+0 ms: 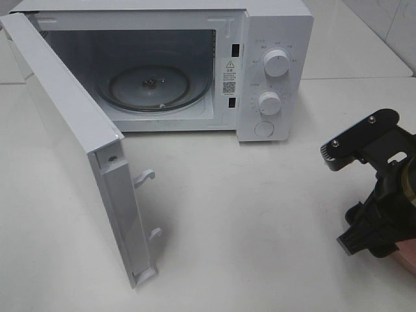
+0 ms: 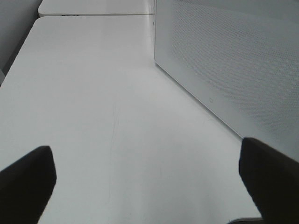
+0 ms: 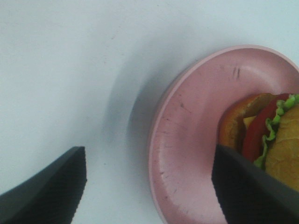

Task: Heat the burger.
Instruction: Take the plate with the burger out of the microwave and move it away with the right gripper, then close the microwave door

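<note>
The burger, with a tan bun, frilly green layer and red slice, lies on a pink plate in the right wrist view. My right gripper is open over the plate's rim: one finger hangs over the bare table, the other over the plate beside the burger, and nothing is held. In the high view the right gripper is at the right edge, with a sliver of pink plate below it; the burger is hidden there. My left gripper is open wide over bare table.
The white microwave stands at the back with its door swung wide open to the left. A glass turntable lies inside. In the left wrist view the door's outer face stands close by.
</note>
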Controlling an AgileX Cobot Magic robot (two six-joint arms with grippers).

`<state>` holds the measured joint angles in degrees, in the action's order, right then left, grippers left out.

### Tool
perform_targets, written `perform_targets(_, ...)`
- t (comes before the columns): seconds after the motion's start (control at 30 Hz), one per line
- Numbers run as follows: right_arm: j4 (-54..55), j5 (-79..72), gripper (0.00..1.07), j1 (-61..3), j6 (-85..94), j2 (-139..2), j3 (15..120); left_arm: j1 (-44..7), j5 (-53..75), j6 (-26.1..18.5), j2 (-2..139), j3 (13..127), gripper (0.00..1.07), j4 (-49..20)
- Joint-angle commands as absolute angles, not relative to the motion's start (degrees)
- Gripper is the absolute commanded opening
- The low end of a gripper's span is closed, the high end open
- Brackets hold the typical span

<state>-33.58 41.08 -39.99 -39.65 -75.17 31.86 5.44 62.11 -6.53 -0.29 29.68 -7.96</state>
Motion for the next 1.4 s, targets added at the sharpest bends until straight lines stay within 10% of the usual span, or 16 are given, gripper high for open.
perform_targets(0.03, -28.82, 41.88, 0.78, -40.11, -33.40, -71.68, 33.06, 5.50, 61.31, -6.25, -0.63, 29.68, 1.01, -8.14)
perform_targets(1.1, -12.55, 57.70, 0.76, -39.82, -9.45, -35.58, 36.78, 5.50, 61.31, -6.25, -0.63, 29.68, 1.01, -8.14)
perform_targets(1.4, -10.37, 59.42, 0.76, -27.10, -7.91, -22.86, 36.78, 5.50, 61.31, -6.25, -0.63, 29.68, 1.01, -8.14)
